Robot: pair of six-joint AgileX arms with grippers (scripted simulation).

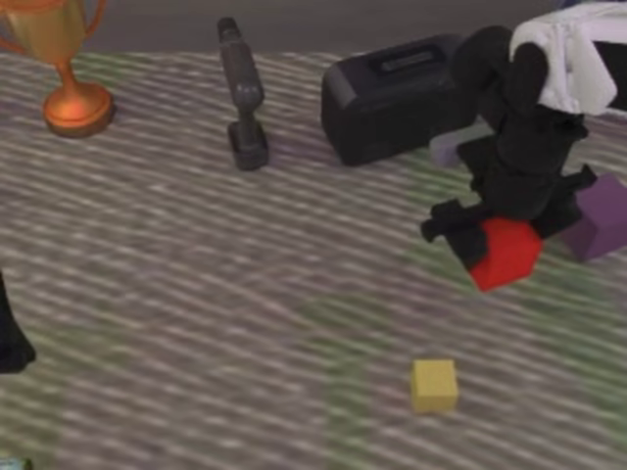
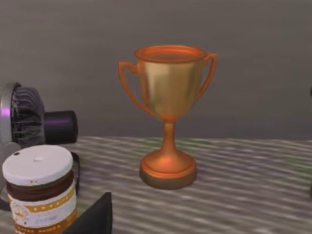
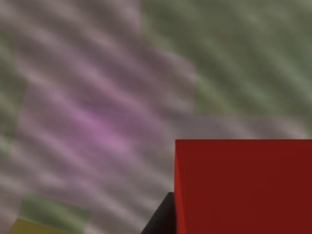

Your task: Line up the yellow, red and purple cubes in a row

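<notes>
The right gripper point(image 1: 490, 230) is positioned directly over the red cube point(image 1: 505, 253) at the right side of the table point(image 1: 245, 313); the arm body covers the fingers from above, and whether they are parted or clamped on the cube cannot be determined. In the right wrist view the red cube point(image 3: 243, 185) fills the near corner, with a dark edge of gripper hardware just beside it. The purple cube point(image 1: 602, 220) sits immediately beside the red cube, toward the table's right edge, partly hidden by the arm. The yellow cube point(image 1: 434, 384) lies apart from both, nearer the front edge, resting flat on the patterned surface. Behind the right arm stands a black case point(image 1: 392, 98). A dark power drill point(image 1: 243, 93) lies left of the case. A copper trophy point(image 1: 64, 59) stands upright at the far left corner. The left gripper point(image 1: 12, 343) is parked at the table's left edge; its wrist view shows the trophy point(image 2: 168, 114), a white-lidded jar point(image 2: 39, 187) and a small fan point(image 2: 24, 117).
</notes>
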